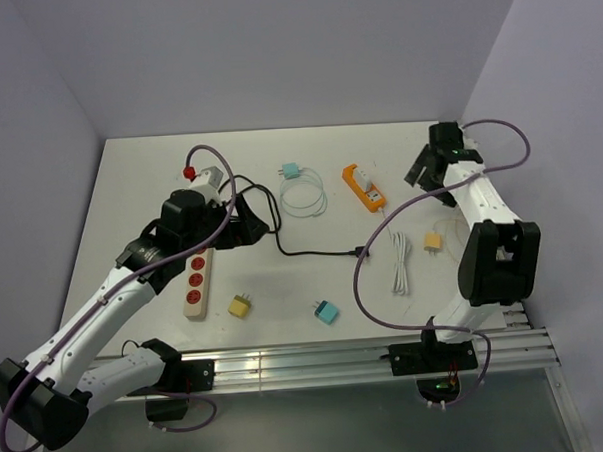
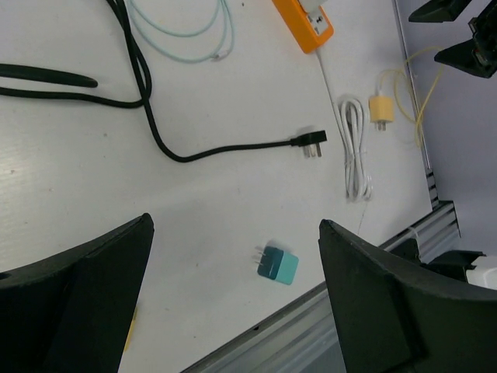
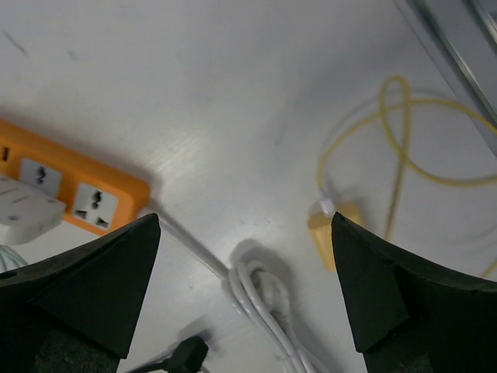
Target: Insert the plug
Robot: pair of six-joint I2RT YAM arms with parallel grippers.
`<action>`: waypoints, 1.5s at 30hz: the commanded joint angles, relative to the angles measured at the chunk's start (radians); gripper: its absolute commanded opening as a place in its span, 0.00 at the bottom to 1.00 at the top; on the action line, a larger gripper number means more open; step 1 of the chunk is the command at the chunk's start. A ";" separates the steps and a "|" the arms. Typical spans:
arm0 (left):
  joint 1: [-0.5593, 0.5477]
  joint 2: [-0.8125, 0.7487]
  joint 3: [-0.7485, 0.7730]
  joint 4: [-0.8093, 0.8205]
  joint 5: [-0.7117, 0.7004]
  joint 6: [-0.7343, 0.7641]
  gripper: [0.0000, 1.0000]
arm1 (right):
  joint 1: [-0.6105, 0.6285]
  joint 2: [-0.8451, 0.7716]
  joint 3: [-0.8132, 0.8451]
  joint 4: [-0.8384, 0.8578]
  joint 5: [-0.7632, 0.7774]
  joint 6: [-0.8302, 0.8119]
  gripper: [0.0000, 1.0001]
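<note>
The black plug [image 1: 359, 252] on its black cord lies flat mid-table; it also shows in the left wrist view [image 2: 313, 143] and the right wrist view [image 3: 186, 353]. A cream power strip with red sockets [image 1: 195, 283] lies under my left arm. An orange power strip [image 1: 362, 186] with a white plug in it lies at the back, and shows in both wrist views [image 2: 304, 23] [image 3: 78, 190]. My left gripper [image 1: 250, 228] [image 2: 233, 311] is open and empty, above the table left of the black plug. My right gripper [image 1: 426, 172] [image 3: 245, 295] is open and empty, above the orange strip's white cable.
A teal plug [image 1: 326, 311] [image 2: 278, 266] and a yellow plug [image 1: 240, 306] lie near the front rail. A yellow adapter with cable [image 1: 433, 242] [image 3: 330, 233], a coiled white cable [image 1: 400, 262] [image 2: 354, 148] and a teal adapter with looped cable [image 1: 291, 172] lie around.
</note>
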 commanded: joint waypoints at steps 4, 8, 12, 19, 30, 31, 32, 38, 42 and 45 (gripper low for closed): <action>-0.003 -0.074 -0.012 0.014 0.109 0.023 0.93 | -0.073 -0.178 -0.151 -0.022 -0.059 0.050 0.93; -0.031 -0.104 0.011 -0.011 0.064 0.048 0.94 | -0.079 -0.218 -0.244 0.024 -0.133 0.004 0.86; -0.087 -0.124 0.012 -0.011 0.064 0.052 0.94 | -0.078 -0.225 -0.286 0.053 -0.136 -0.019 0.80; -0.144 -0.147 0.012 -0.025 0.034 0.069 0.94 | -0.078 -0.215 -0.323 0.019 -0.015 -0.007 0.81; -0.161 -0.147 0.020 -0.042 0.015 0.082 0.94 | -0.119 -0.108 -0.324 0.033 0.062 -0.053 0.88; -0.162 -0.144 0.021 -0.045 0.015 0.083 0.94 | -0.125 -0.099 -0.326 0.035 0.053 -0.058 0.88; -0.162 -0.144 0.021 -0.045 0.009 0.083 0.94 | -0.130 -0.081 -0.327 0.038 0.042 -0.068 0.88; -0.159 -0.141 0.018 -0.037 -0.006 0.077 0.94 | -0.147 -0.027 -0.329 0.062 0.016 -0.104 0.84; -0.159 -0.128 0.026 -0.039 -0.008 0.075 0.94 | -0.148 0.010 -0.314 0.071 -0.003 -0.114 0.81; -0.159 -0.121 0.029 -0.037 -0.011 0.072 0.95 | -0.148 0.024 -0.317 0.082 -0.027 -0.114 0.78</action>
